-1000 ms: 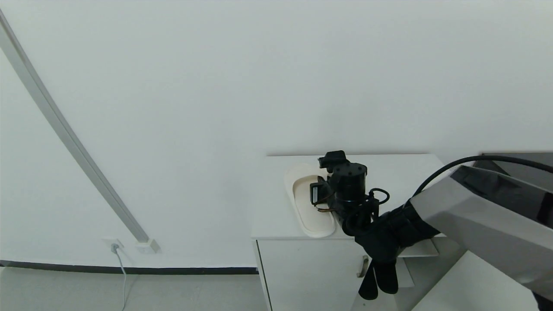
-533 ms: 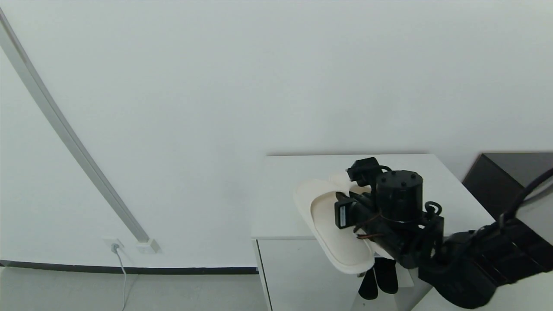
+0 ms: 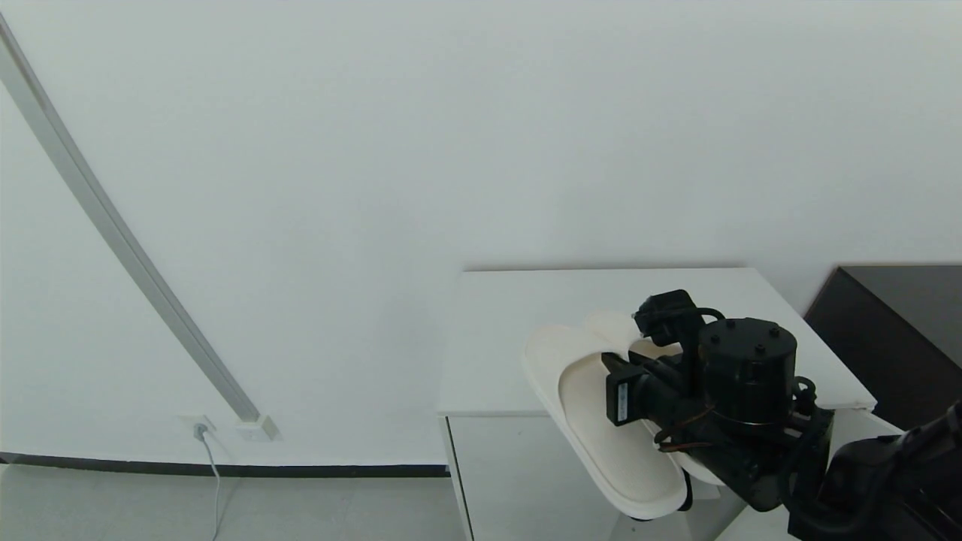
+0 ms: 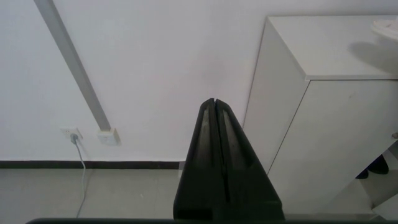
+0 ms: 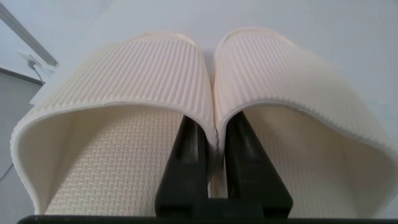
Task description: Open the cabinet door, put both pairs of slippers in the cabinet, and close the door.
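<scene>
Right gripper: clamped on adjoining straps of cream slippers; pair held over cabinet front edge, toes toward 11 o'clock. Left gripper: fingers pressed together, empty.

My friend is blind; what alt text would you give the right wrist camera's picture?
Two cream ribbed slippers side by side, seen from the heel end, their touching inner edges pinched between two black fingers, one finger inside each slipper. Beyond the toes lies a white cabinet top.
</scene>
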